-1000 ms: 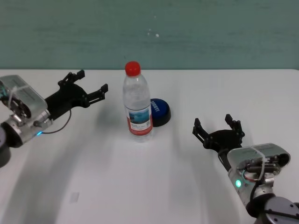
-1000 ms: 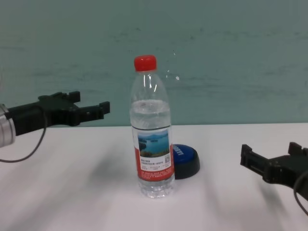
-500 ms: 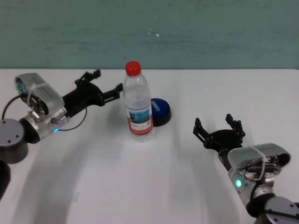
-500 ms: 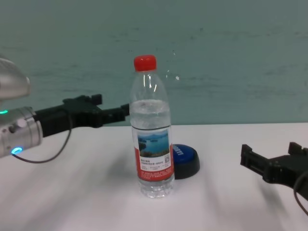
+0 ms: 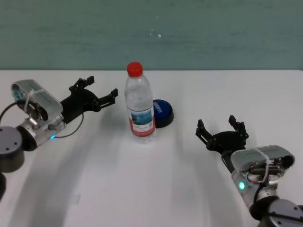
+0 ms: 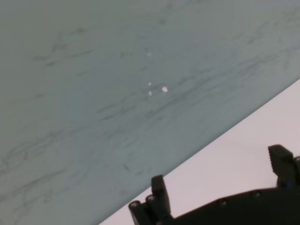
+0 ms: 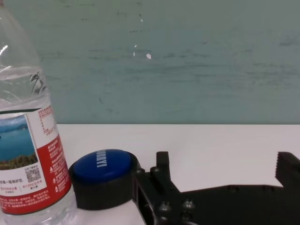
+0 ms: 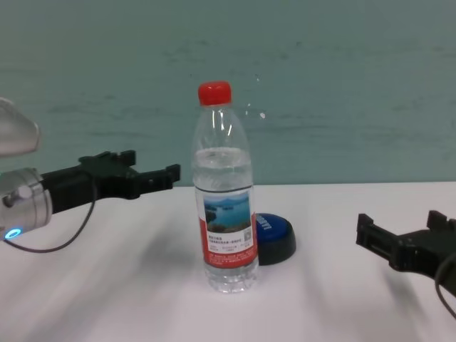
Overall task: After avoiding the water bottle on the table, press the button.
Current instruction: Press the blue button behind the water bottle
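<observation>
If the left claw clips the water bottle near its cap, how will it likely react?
The water bottle would probably tip: it stands tall on a narrow base. Being nearly full, it may resist light nudges. If it fell rightward, it might strike the button behind it.

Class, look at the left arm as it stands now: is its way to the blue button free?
Probably not directly. The bottle stands upright between the left end effector and the button, so the arm would likely have to go around or over it.

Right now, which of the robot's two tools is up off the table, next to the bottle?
The left tool. It hovers open in the air left of the water bottle, while the right tool is also raised and open, off to the button's right.
</observation>
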Robot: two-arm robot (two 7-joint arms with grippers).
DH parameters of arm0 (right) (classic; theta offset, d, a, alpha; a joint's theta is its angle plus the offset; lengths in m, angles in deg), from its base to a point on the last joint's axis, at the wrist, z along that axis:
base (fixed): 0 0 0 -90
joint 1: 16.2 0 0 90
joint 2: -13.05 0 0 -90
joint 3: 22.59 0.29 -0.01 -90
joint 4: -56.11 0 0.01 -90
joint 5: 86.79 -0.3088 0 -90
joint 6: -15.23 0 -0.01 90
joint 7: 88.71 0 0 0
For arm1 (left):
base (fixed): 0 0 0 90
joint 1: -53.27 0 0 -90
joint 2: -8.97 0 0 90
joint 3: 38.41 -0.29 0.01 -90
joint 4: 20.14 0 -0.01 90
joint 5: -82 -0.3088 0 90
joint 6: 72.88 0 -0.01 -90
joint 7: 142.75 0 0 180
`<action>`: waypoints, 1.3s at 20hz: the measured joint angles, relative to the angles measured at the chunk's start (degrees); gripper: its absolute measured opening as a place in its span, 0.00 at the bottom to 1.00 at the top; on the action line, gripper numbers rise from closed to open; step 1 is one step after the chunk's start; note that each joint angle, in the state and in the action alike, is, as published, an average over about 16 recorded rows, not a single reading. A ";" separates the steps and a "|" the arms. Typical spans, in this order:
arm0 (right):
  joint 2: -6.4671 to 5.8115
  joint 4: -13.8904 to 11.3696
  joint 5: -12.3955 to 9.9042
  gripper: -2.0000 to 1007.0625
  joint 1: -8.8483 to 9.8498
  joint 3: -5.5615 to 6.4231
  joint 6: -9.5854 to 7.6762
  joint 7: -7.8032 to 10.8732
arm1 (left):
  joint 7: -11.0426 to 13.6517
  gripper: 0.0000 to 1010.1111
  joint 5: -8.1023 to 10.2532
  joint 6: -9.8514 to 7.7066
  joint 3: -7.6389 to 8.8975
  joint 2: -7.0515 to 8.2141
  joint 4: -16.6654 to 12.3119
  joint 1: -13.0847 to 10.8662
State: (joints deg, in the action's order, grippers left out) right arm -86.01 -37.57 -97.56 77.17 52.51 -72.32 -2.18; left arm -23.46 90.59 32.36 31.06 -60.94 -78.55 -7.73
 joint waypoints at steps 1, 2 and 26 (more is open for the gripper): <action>0.00 0.00 0.00 1.00 0.00 0.00 0.00 0.00 | -0.27 0.99 -0.07 -0.23 0.06 0.10 -0.27 -0.19; 0.00 0.00 0.00 1.00 0.00 0.00 0.00 0.00 | -0.55 0.99 -0.15 -0.46 0.15 0.22 -0.57 -0.40; -0.01 0.00 0.00 1.00 0.00 0.00 0.00 0.00 | -15.95 0.99 -4.91 -15.71 7.91 4.11 -33.33 -24.00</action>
State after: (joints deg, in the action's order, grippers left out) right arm -86.03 -37.57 -97.56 77.17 52.51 -72.32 -2.17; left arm -39.40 85.68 16.65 38.97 -56.83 -111.88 -31.73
